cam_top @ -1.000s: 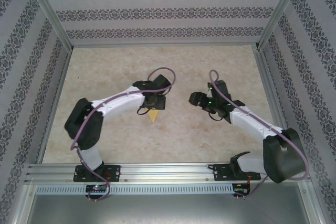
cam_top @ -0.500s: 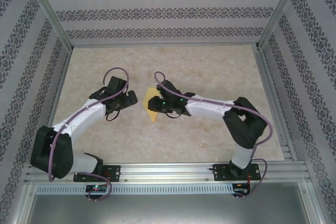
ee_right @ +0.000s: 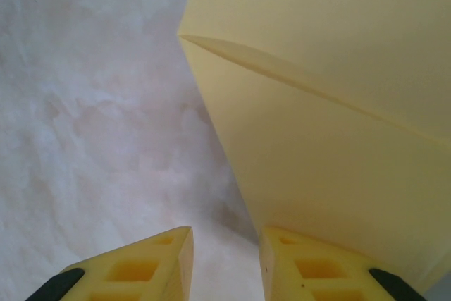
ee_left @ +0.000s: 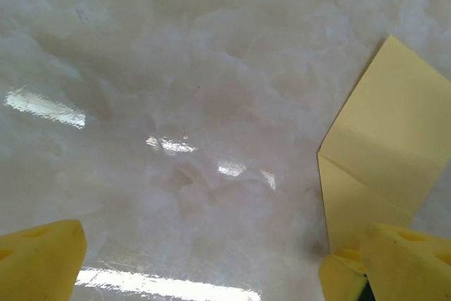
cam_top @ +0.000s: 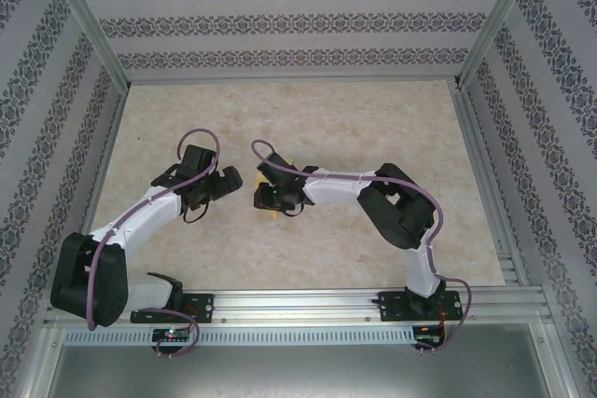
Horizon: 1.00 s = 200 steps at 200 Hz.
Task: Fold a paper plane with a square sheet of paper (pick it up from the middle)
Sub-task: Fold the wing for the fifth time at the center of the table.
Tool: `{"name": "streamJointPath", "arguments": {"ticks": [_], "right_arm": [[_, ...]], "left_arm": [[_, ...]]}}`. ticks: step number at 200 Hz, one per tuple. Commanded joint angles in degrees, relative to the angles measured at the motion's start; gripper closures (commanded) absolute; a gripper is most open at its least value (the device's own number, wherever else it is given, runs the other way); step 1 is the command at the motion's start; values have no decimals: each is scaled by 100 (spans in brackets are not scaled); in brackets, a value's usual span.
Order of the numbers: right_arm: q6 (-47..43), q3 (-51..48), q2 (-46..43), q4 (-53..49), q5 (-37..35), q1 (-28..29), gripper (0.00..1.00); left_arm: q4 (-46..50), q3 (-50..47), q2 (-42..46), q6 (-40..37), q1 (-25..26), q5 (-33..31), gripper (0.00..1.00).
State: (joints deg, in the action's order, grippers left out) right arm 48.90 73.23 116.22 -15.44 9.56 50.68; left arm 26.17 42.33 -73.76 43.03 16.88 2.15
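From above, my two arms reached in toward the middle of the beige mottled table [cam_top: 308, 109]. My left gripper [cam_top: 231, 180] and my right gripper [cam_top: 264, 199] faced each other, near but apart. The yellow sheet of paper [cam_top: 270, 213] lay on the table beneath my right wrist. Little more than a sliver of yellow showed past the black housing.

Through my left wrist camera, my left jaws stood spread wide. One yellow foam fingertip [ee_left: 39, 259] sat in the lower left corner of the picture and the other [ee_left: 409, 262] in the lower right. Bare, glossy table lay between them, and I held nothing. The sheet of paper [ee_left: 380, 160] lay at the right side of that picture, folded, with a straight crease across it. Its lower end came down just beside the fingertip on that side. I could not tell whether the two touched.

Through my right wrist camera, my right jaws were drawn in to a narrow gap. Table showed between the two foam fingertips [ee_right: 137, 269] and nothing was caught there. The paper spread across the upper right of that picture, with the edge of a folded flap running diagonally over it. The fingertip nearer the paper [ee_right: 320, 269] sat in front of the paper's near edge. I could not tell whether it pressed on the paper or hung above it.
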Motion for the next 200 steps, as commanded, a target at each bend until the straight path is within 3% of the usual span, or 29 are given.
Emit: {"name": "streamJointPath", "arguments": {"ticks": [1, 83, 107, 135, 162, 200], "right_arm": [[-261, -286, -137, -237, 128, -118, 69], [-2652, -1815, -1577, -1302, 766, -980, 68], [-2272, -1970, -2285, -792, 566, -1009, 63], [-980, -2215, -2692, 130, -282, -920, 58], [-227, -2183, -2353, 509, -591, -847, 60], [-265, -1670, -1497, 432, -218, -831, 63]], "left_arm": [[-438, -120, 172, 120, -74, 224, 0], [-878, -260, 204, 18, -67, 861, 0], [-1036, -286, 207, 47, -39, 1093, 0], [-1240, -287, 179, 163, 61, 1221, 0], [-1327, -242, 116, 280, 163, 1269, 0], [-1581, -363, 116, 615, 248, 1331, 0]]}}
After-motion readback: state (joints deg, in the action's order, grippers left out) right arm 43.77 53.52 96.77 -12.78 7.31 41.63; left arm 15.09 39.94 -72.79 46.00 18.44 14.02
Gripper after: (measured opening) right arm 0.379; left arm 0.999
